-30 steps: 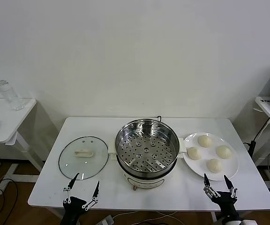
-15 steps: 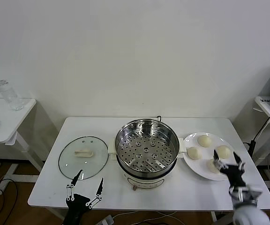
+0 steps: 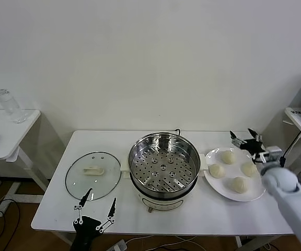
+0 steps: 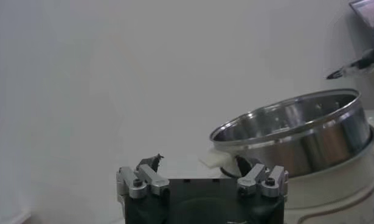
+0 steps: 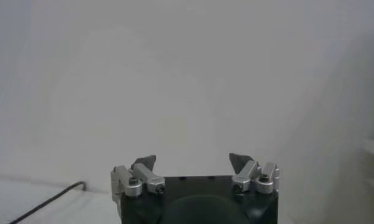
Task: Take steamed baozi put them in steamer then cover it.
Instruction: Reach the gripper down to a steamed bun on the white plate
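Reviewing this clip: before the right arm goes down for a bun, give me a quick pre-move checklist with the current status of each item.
1. Right claw open and empty: ok, fingers spread, nothing between them.
2. Right claw lined up over a bun: not ok, it hangs above the far edge of the white plate, behind the buns, pointing toward the wall.
3. All four baozi on the plate: ok, none in the pot.
4. Steamer uncovered, tray bare: ok.
5. Cover out of the path: ok, flat on the table left of the steamer.
6. Left claw clear of the work: ok, open at the table's near edge, in front of the cover.
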You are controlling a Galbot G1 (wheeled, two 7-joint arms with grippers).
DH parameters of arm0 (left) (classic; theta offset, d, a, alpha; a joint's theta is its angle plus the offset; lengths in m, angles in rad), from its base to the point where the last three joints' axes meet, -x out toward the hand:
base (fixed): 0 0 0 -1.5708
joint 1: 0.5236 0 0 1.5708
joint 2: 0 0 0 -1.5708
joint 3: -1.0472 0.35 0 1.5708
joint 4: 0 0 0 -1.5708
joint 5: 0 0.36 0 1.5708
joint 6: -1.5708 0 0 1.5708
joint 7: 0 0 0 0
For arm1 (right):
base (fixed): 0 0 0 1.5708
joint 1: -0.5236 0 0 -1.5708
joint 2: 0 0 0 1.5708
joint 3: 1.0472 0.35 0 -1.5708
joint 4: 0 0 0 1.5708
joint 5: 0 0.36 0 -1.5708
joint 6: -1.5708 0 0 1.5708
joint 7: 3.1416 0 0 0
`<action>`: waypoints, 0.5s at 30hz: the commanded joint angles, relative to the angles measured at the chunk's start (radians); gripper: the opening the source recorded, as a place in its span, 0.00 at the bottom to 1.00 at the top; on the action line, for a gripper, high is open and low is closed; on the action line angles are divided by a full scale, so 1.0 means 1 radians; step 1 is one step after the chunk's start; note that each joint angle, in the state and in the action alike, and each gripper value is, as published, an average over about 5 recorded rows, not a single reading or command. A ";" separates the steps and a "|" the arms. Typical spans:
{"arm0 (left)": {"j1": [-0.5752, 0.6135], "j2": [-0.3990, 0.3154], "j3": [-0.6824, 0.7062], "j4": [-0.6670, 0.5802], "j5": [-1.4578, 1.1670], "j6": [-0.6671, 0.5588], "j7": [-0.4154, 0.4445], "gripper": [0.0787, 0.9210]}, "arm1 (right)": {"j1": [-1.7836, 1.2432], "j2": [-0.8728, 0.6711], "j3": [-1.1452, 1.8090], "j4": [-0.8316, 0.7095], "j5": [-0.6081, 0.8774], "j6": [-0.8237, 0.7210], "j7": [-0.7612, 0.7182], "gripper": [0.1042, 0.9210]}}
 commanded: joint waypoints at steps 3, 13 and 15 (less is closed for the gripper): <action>0.012 -0.008 -0.003 -0.014 0.007 0.002 -0.004 0.88 | 0.503 0.006 -0.383 -0.382 -0.434 -0.009 -0.734 0.88; 0.038 -0.022 -0.015 -0.023 0.020 -0.012 -0.007 0.88 | 0.645 0.173 -0.402 -0.560 -0.930 0.088 -0.860 0.88; 0.041 -0.024 -0.017 -0.023 0.022 -0.016 -0.008 0.88 | 0.658 0.200 -0.402 -0.608 -0.977 0.127 -0.858 0.88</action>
